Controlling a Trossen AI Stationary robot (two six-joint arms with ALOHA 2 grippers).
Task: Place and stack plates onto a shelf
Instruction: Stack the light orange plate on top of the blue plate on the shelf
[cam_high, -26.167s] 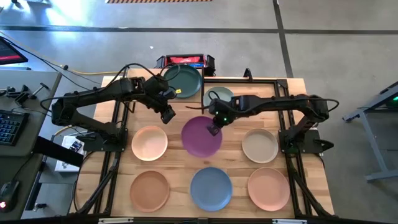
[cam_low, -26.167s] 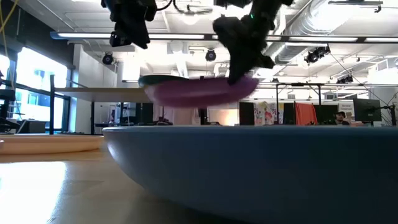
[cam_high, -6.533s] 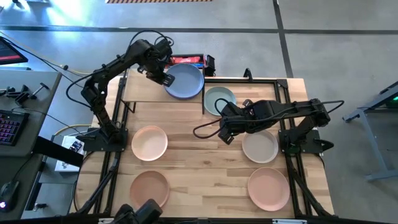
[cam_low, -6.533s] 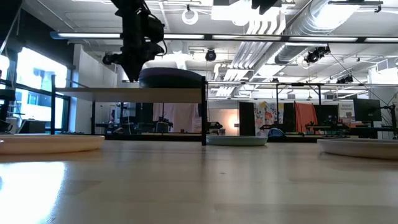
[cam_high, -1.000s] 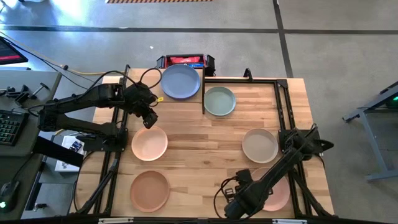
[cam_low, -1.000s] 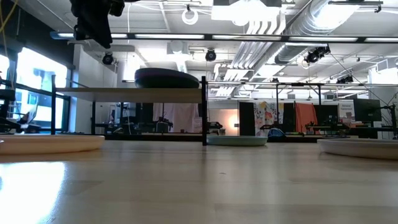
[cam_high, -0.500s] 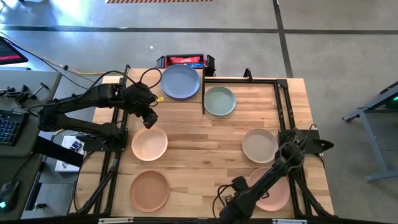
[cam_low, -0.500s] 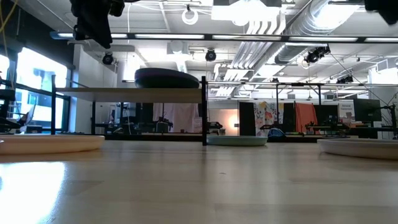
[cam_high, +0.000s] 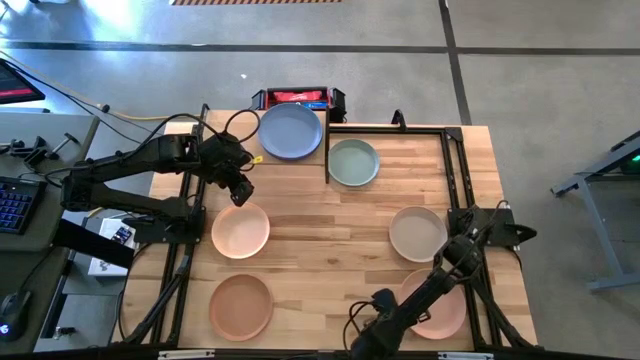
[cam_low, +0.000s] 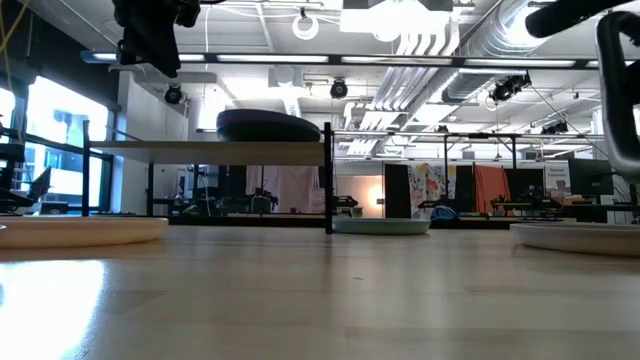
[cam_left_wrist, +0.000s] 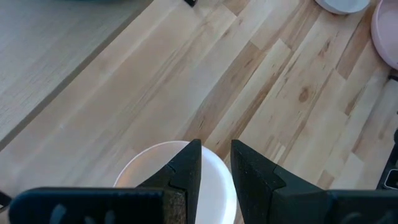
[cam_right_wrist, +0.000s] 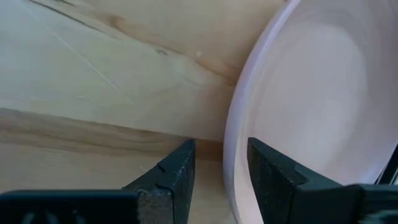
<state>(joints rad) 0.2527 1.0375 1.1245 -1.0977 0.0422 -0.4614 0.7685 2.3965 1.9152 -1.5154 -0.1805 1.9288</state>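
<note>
The shelf (cam_high: 225, 150) stands at the table's far left and carries a stack of plates with a blue plate (cam_high: 291, 130) on top. On the table lie a peach plate (cam_high: 240, 229), a terracotta plate (cam_high: 240, 306), a grey-green plate (cam_high: 353, 163), a beige plate (cam_high: 418, 234) and a salmon pink plate (cam_high: 440, 300). My left gripper (cam_high: 243, 190) hovers above the peach plate's far rim (cam_left_wrist: 186, 155), narrowly open and with nothing between its fingers. My right gripper (cam_right_wrist: 221, 165) is low at the near edge, open. Its fingers stand either side of the salmon plate's left rim (cam_right_wrist: 231, 143).
Black frame rails (cam_high: 455, 180) run along both sides of the table, and a shelf post (cam_low: 327, 180) stands mid-table. A red and black box (cam_high: 295, 97) sits behind the shelf. Bare wood (cam_high: 330, 250) lies between the plates at the table's middle.
My right gripper has gone a long way toward the table's near edge beside the salmon plate. Its arm has swung into the low view's upper right.
</note>
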